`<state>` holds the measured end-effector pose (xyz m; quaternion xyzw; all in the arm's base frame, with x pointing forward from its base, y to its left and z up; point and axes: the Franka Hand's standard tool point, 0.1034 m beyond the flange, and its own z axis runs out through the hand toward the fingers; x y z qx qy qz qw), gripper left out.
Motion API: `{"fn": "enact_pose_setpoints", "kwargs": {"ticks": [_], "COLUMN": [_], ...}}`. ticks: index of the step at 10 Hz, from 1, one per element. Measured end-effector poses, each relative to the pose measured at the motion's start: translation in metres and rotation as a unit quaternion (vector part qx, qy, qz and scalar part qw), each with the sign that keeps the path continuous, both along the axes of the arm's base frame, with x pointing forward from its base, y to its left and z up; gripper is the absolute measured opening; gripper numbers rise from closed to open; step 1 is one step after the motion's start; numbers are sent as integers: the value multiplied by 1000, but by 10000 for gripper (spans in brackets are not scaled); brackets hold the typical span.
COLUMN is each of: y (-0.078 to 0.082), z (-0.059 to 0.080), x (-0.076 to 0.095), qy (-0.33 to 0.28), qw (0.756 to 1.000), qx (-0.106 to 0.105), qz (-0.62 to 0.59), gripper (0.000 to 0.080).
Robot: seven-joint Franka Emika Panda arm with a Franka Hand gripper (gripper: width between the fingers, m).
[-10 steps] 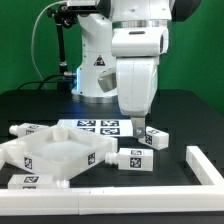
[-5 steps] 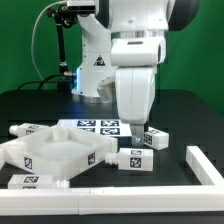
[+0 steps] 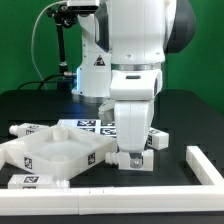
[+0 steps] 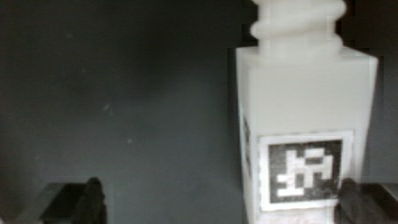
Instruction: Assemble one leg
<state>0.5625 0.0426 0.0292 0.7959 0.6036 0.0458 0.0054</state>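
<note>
A leg (image 4: 299,110), a stubby white block with a fiducial tag and a threaded end, lies on the black table. In the exterior view this leg (image 3: 146,160) is only partly hidden behind my lowered hand. My gripper (image 3: 130,158) is open and low over it. In the wrist view my gripper (image 4: 222,205) straddles the leg, which lies close to one dark fingertip (image 4: 377,200) and far from the other. A second leg (image 3: 158,140) peeks out just behind, at the exterior view's right. A third leg (image 3: 25,130) lies at the far left.
The large white square tray-like piece (image 3: 50,152) with corner sockets lies at the exterior view's left front. The marker board (image 3: 92,125) lies behind it. A white L-shaped rail (image 3: 205,170) runs along the front and right. The robot base stands at the back.
My hand has come down and slightly toward the exterior view's front, from above the rear leg to low over the front leg, now covering part of it.
</note>
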Motion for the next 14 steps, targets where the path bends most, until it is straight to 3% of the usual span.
{"fn": "enact_pose_setpoints", "kwargs": {"ticks": [4,7,8,12,14], "y": [-1,3,8,15,9], "z": [0,24,23,-5,-18], "x": [-4,-1,-4,-28,-30], "qy": [0,10,11,32,37], "qw": [1000,1000,999,999,998], "qx": [0,-3,-2,1,2], "qz": [-6,-25,-35,-44,-41], "gripper": [650,650,650,650,650]}}
